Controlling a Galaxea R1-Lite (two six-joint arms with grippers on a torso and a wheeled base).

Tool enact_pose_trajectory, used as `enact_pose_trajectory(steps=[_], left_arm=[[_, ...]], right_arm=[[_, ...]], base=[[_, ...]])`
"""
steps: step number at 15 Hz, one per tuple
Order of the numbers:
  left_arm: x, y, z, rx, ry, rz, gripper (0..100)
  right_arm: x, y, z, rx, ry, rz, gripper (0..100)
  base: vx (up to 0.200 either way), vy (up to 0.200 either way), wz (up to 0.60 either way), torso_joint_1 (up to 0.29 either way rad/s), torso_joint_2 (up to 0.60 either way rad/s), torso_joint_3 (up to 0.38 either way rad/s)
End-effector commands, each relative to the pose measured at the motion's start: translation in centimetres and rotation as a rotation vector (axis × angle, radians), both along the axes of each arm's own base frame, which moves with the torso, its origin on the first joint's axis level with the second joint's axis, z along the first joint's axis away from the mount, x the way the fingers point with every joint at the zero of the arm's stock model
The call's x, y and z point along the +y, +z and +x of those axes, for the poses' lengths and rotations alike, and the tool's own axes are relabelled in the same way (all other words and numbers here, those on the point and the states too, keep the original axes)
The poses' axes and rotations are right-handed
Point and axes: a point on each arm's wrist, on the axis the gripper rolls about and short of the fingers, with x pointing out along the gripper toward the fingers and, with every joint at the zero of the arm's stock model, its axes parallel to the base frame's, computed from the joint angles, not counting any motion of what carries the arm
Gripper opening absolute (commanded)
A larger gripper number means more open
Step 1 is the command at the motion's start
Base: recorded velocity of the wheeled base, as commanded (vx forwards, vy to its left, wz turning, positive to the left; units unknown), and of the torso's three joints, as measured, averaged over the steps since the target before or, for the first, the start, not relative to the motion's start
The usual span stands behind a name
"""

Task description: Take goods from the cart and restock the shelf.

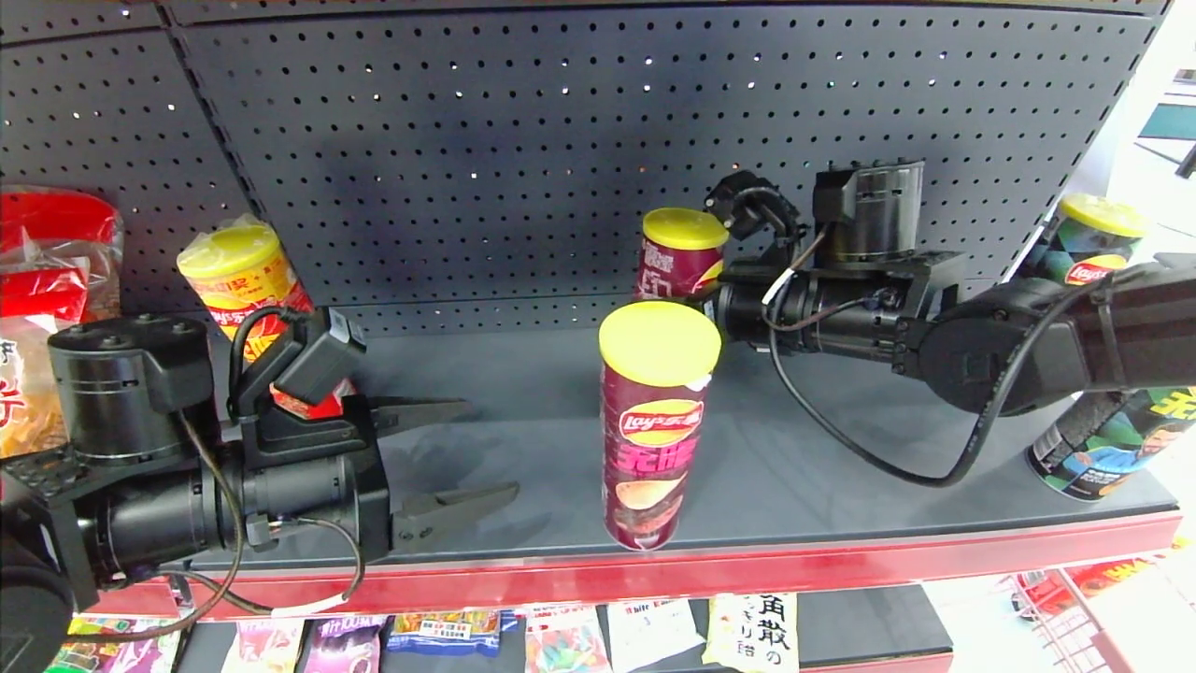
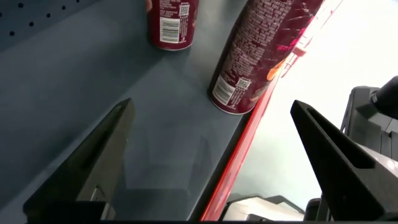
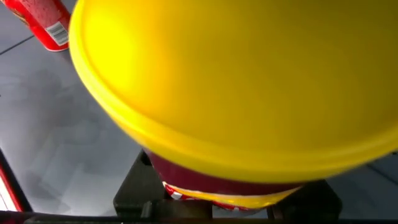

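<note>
Chips in 2 maroon cans show in the head view: the front can (image 1: 654, 439) stands upright near the shelf's (image 1: 794, 467) red edge, and the rear can (image 1: 677, 252), by the pegboard, is grasped by the right tool (image 1: 705, 299). The left tool (image 1: 486, 449) hovers released over the shelf.

Left wrist view: its fingers (image 2: 106, 155) are spread wide, with both cans beyond them.

Right wrist view: the rear can's yellow lid (image 3: 236, 81) looms close, with the can between the fingers.

Head: faced the shelf (image 1: 794, 486) frontally, angled down; mid-range
Left wrist: sat at 8 o'clock, faced 3 o'clock; low
Right wrist: sat at 2 o'clock; almost against rear can (image 1: 680, 252)
Shared: rear can
</note>
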Motion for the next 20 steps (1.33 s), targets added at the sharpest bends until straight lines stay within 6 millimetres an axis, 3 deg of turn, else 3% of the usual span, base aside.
enact_pose_trajectory(steps=[1, 12, 13, 16, 20], left_arm=[[0.0, -0.2, 0.1, 0.006, -0.001, 0.002, 100], [0.0, -0.3, 0.0, 0.011, -0.003, 0.003, 100], [0.0, -0.3, 0.0, 0.013, -0.003, 0.003, 100], [0.0, -0.3, 0.0, 0.013, -0.003, 0.003, 100], [-0.2, -0.6, 0.3, 0.021, -0.004, 0.008, 100]], right_arm=[[0.2, 0.2, -0.3, 0.002, 0.006, 0.005, 0], [1.1, -0.3, -0.9, 0.014, 0.031, -0.003, 0], [1.1, -0.2, -0.9, 0.014, 0.029, 0.003, 100], [0.9, 0.3, -1.3, 0.021, 0.022, 0.025, 100], [-0.4, 0.9, -3.9, 0.035, 0.026, 0.026, 100]], base=[[0.0, 0.0, 0.0, 0.0, 0.0, 0.0], [0.0, 0.0, 0.0, 0.0, 0.0, 0.0], [0.0, 0.0, 0.0, 0.0, 0.0, 0.0], [0.0, 0.0, 0.0, 0.0, 0.0, 0.0], [0.0, 0.0, 0.0, 0.0, 0.0, 0.0]])
